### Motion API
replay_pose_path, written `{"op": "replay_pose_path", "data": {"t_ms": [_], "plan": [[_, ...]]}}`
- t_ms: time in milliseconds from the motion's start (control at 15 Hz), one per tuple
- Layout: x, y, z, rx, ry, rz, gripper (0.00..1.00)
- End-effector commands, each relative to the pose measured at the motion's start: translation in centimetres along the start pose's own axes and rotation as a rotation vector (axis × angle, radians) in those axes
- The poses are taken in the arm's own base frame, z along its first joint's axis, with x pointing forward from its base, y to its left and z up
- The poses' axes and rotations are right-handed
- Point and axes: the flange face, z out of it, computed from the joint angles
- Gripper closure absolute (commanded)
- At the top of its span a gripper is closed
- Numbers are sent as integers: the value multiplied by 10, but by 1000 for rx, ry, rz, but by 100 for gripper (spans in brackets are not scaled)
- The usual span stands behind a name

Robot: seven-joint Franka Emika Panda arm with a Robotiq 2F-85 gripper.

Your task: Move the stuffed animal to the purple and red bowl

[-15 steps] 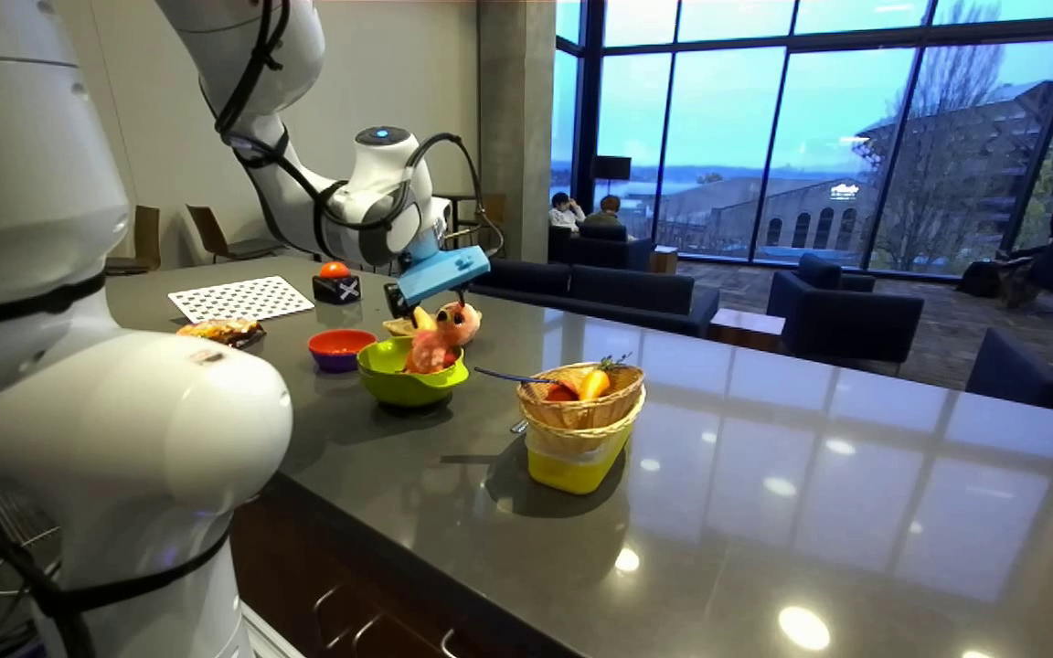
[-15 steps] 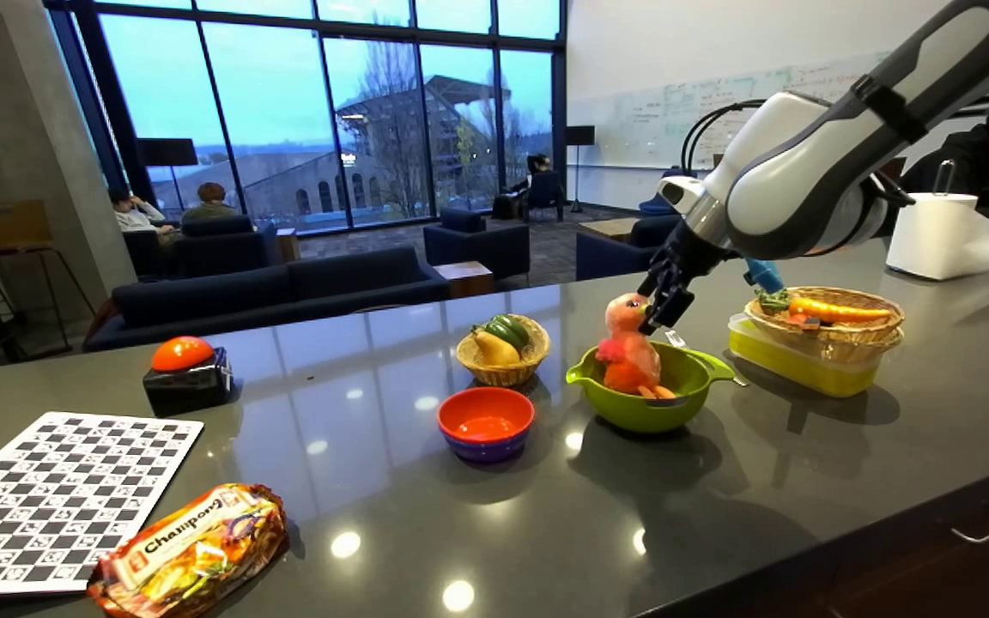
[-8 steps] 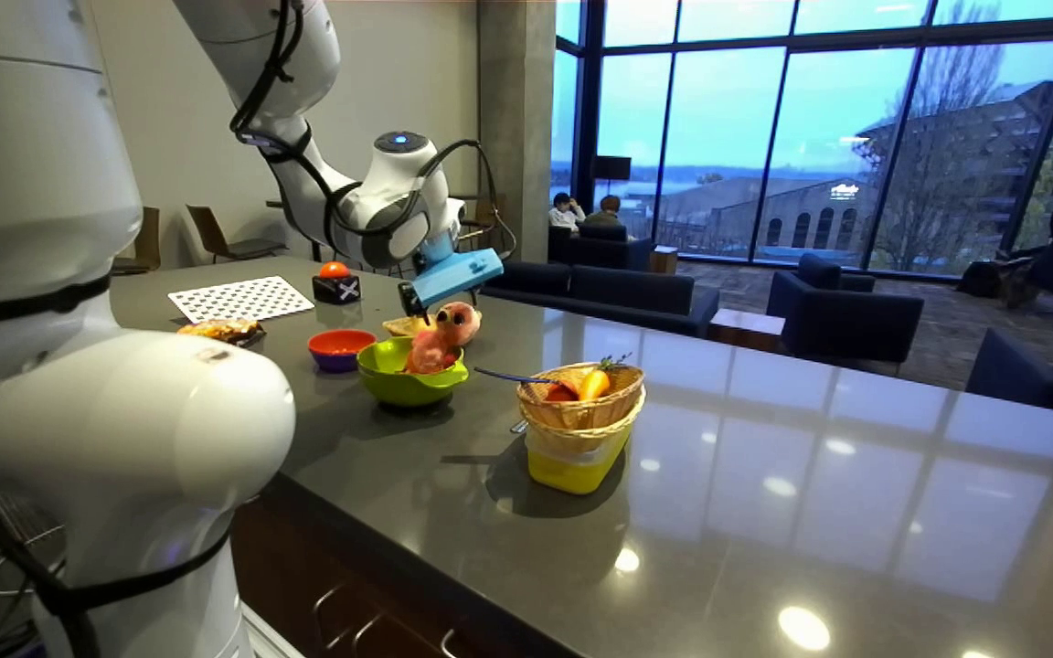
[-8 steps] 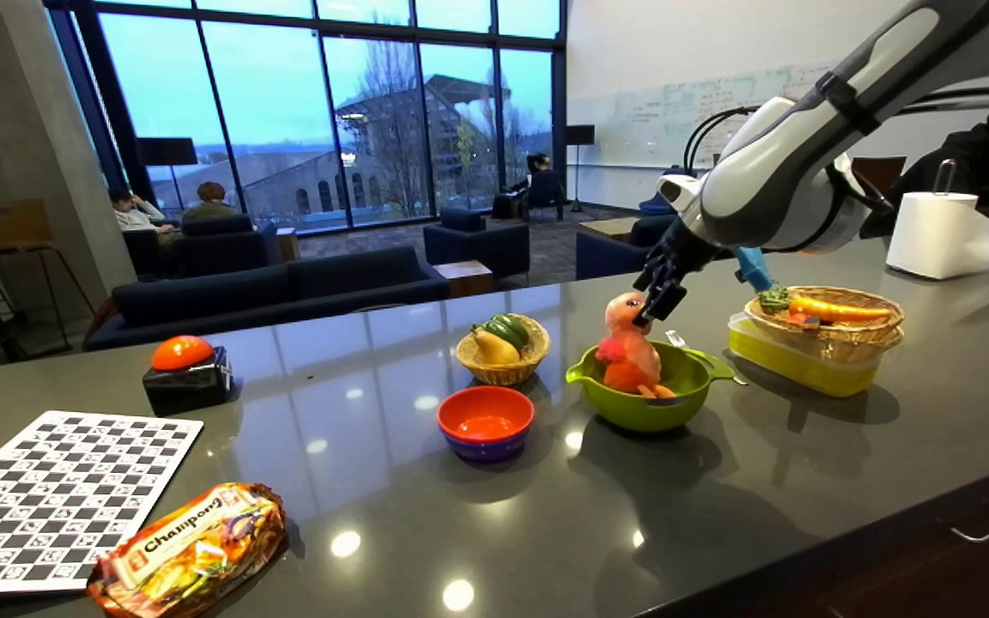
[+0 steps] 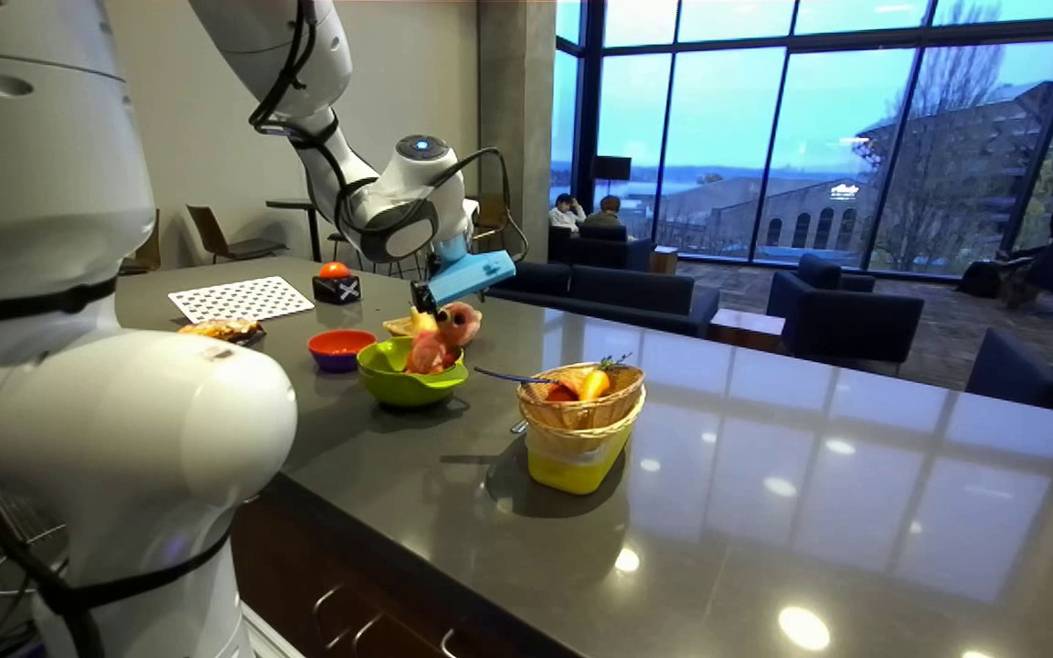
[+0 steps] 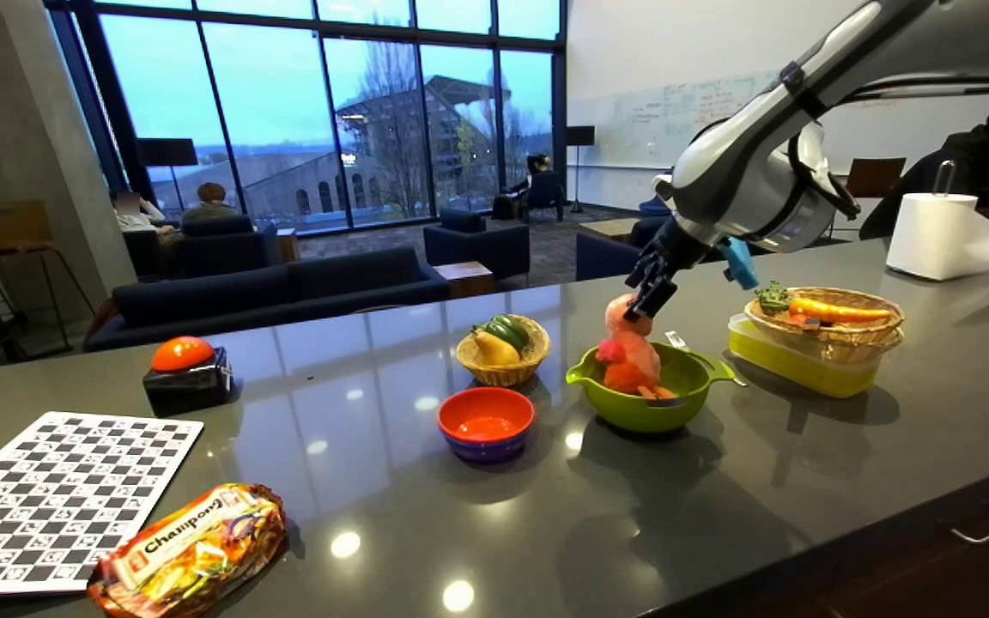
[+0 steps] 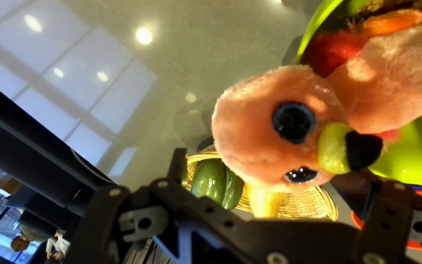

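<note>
The stuffed animal [image 6: 632,356], a pink-and-red plush bird with big dark eyes and a yellow-black beak, sits upright in the green bowl [image 6: 649,416]; it also shows in an exterior view [image 5: 432,352]. My gripper [image 6: 637,300] is open at the toy's head. In the wrist view the head [image 7: 262,110] lies in front of the gap between the spread fingers [image 7: 177,163]; I cannot tell whether they touch it. The purple and red bowl [image 6: 486,429], red inside and purple outside, stands beside the green bowl and looks empty; it also shows in an exterior view [image 5: 341,352].
A small basket with a green and a yellow vegetable [image 6: 503,343] stands behind the bowls. A basket with a carrot [image 6: 842,311] sits on a yellow container [image 6: 803,356]. A noodle packet [image 6: 194,549], checkered board [image 6: 65,498] and red-topped button box [image 6: 188,378] lie on the counter.
The gripper has shifted left in one exterior view and right in another, closer over the toy's head. The toy and bowls have not moved. The fingers remain open.
</note>
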Motion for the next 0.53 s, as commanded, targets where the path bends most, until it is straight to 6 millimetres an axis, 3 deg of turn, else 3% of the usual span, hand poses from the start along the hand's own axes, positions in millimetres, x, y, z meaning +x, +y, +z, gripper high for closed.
{"op": "replay_pose_path", "data": {"t_ms": [0, 200, 267, 467], "plan": [[-8, 15, 13, 38, 3, 28, 0], [-18, 20, 24, 77, -4, 59, 0], [-21, 21, 27, 90, -4, 67, 21], [-26, 25, 32, 114, -1, 80, 41]]}}
